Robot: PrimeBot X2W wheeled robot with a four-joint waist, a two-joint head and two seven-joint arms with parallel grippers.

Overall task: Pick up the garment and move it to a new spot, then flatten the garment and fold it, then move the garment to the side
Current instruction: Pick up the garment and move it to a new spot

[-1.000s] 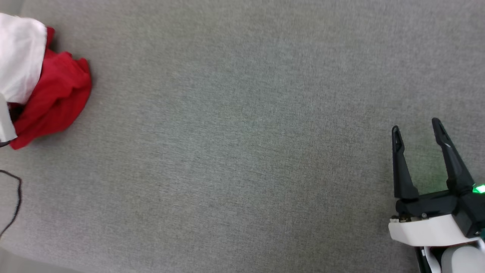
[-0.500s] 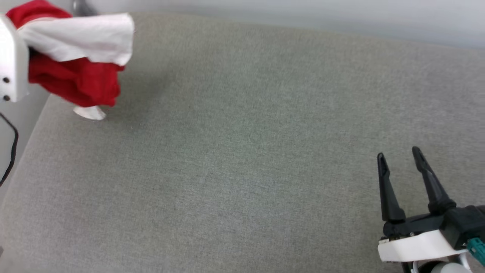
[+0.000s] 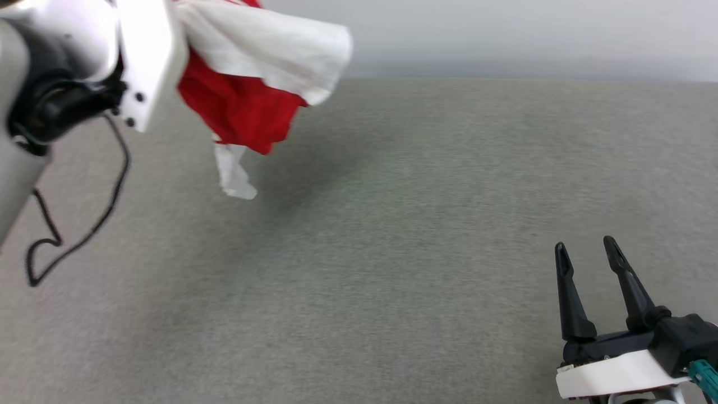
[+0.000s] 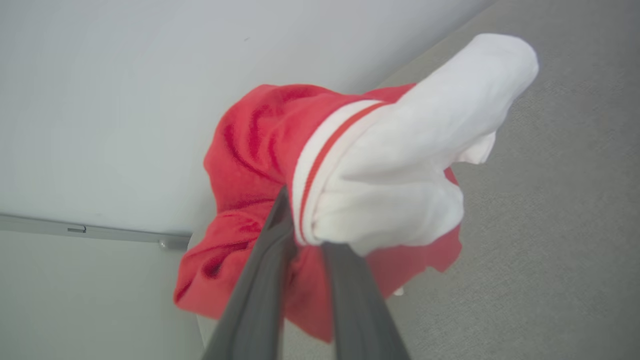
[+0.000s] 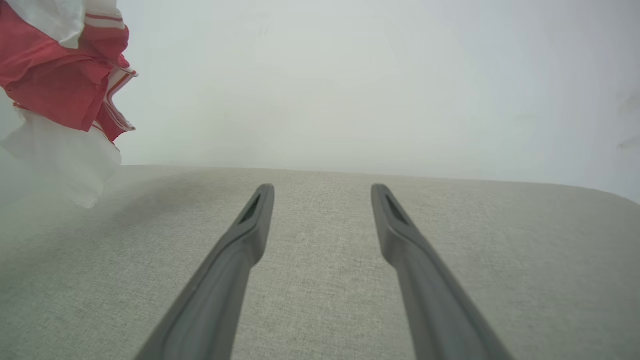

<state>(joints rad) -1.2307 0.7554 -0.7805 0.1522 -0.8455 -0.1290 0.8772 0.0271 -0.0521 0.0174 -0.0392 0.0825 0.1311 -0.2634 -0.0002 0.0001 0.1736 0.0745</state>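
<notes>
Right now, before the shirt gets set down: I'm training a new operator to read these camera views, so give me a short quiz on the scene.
1. True or false: the red jersey T-shirt with white sleeves is spread out flat.
2. Which gripper is shut on it? A: the left gripper. B: the right gripper. C: both.
3. Fill in: the right gripper is ___, with nothing in it.

Key: 1, false: it hangs bunched from a gripper. 2, A. 3, open.
</notes>
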